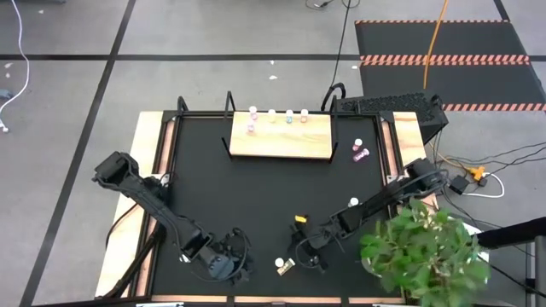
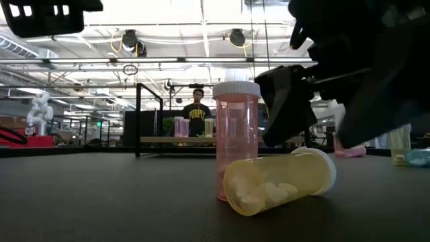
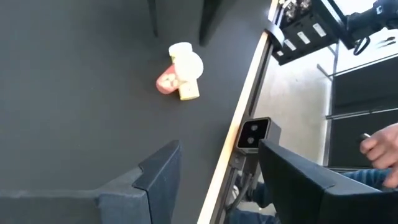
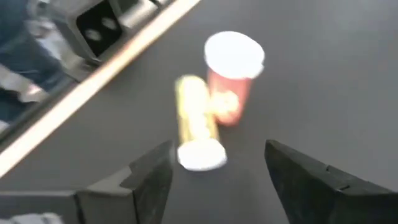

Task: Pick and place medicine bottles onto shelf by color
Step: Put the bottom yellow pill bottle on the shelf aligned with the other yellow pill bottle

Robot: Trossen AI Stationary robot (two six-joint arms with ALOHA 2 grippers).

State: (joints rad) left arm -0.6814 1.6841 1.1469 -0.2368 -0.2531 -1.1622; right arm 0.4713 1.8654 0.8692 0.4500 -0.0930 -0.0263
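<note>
From above, the right gripper (image 1: 309, 256) hangs low near the table's front edge, with a yellow bottle (image 1: 286, 267) and a pink bottle (image 1: 278, 262) just beside it. The left gripper (image 1: 223, 266) waits close by on their other side, and the shelf (image 1: 280, 138) sits well beyond both, a few bottles already on it.

At table height, the pink bottle (image 2: 236, 140) stands upright, the yellow bottle (image 2: 279, 180) lies on its side touching it, and the dark gripper looms just behind.

The left wrist camera shows its fingers (image 3: 157, 177) spread and empty, with the pair (image 3: 180, 74) ahead.

The right wrist camera shows jaws wide apart, nothing between them, the yellow bottle's white cap (image 4: 200, 155) nearest and the pink one (image 4: 231, 78) just past. I'd straddle one bottle only and close squarely, or the neighbour gets knocked.
</note>
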